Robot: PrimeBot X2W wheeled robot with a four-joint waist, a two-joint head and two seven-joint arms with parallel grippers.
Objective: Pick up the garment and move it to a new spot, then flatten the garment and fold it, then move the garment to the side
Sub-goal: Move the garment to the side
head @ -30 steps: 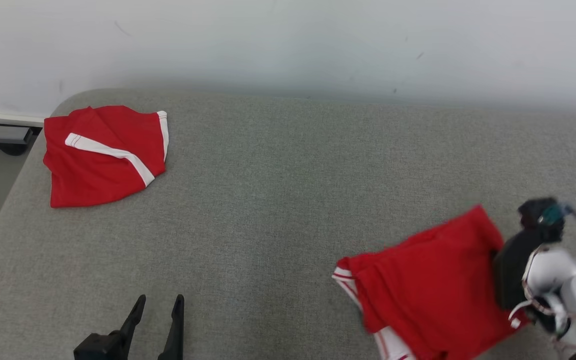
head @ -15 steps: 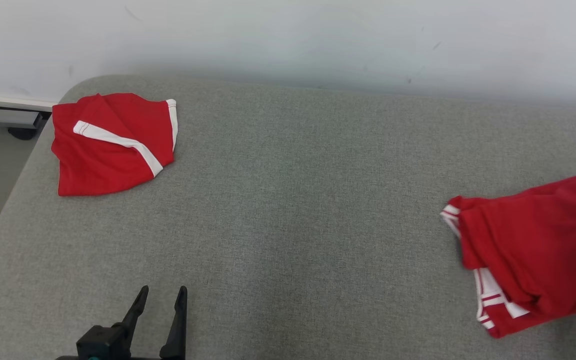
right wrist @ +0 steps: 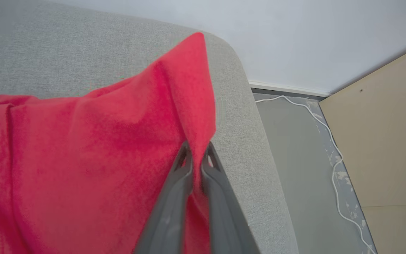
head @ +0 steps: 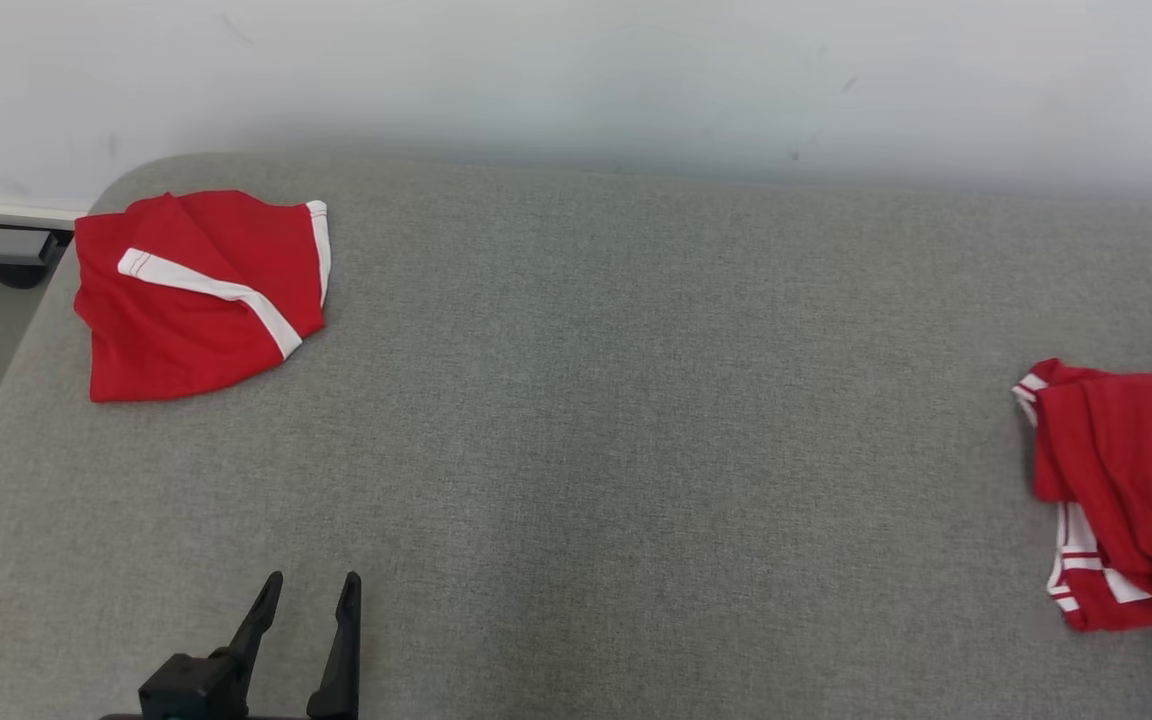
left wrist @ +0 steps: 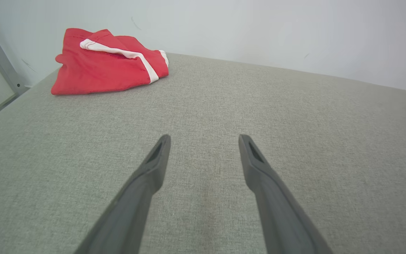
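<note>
The garment [right wrist: 83,148], partly cropped, is pinched by the right gripper [right wrist: 196,150] at the cushion's [right wrist: 83,46] edge; the left gripper [left wrist: 204,139] is spread empty over the cushion.

You had no text, label, brand, number or sign to read in any view; the garment [head: 1131,470] bore only white stripes.
</note>
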